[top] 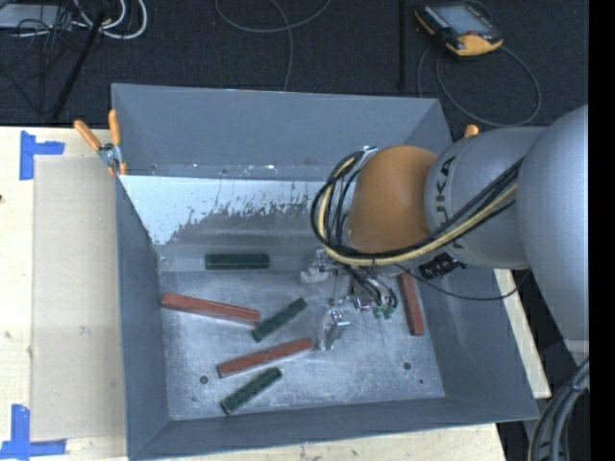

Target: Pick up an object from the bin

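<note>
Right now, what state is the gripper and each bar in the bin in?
gripper: down in the bin, at the right end of the lower red-brown bar.
lower red-brown bar: flat on the floor, slanted.
left red-brown bar: flat, free.
right red-brown bar: flat, partly hidden by the arm.
top green bar: flat, alone.
middle green bar: flat, slanted.
bottom green bar: flat, slanted.

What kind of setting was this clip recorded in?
Probably a robotics lab's bin-picking station: a KUKA arm reaches into a grey metal bin of brown bars and green bars, with loose cables and a handheld device on the dark floor behind.
</note>
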Robot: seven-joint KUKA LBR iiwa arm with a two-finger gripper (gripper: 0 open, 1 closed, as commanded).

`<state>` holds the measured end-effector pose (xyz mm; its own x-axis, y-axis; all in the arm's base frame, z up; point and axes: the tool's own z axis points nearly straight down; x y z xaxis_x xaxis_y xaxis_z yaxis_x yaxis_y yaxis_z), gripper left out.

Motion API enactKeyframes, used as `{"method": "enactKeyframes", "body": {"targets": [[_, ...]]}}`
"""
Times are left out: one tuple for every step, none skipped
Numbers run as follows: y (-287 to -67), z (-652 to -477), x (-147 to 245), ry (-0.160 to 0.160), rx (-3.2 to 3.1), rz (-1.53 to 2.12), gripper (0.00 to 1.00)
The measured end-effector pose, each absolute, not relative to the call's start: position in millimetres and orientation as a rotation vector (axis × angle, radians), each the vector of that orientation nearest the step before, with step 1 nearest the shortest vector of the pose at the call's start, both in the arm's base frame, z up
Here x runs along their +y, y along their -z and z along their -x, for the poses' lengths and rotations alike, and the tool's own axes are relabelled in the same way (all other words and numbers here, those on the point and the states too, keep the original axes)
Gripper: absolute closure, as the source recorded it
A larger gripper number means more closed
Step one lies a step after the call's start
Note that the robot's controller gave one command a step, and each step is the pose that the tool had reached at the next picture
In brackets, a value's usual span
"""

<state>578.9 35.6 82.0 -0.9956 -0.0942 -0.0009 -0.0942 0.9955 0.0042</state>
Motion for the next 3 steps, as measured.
{"method": "enactKeyframes", "body": {"targets": [[-77, -598.2, 59, 0.004, 3.097, 0.436, 1.0], [-77, -598.2, 59, 0.004, 3.097, 0.438, 1.0], [-202, -603.9, 67, -0.001, 3.091, 0.549, 1.0]]}}
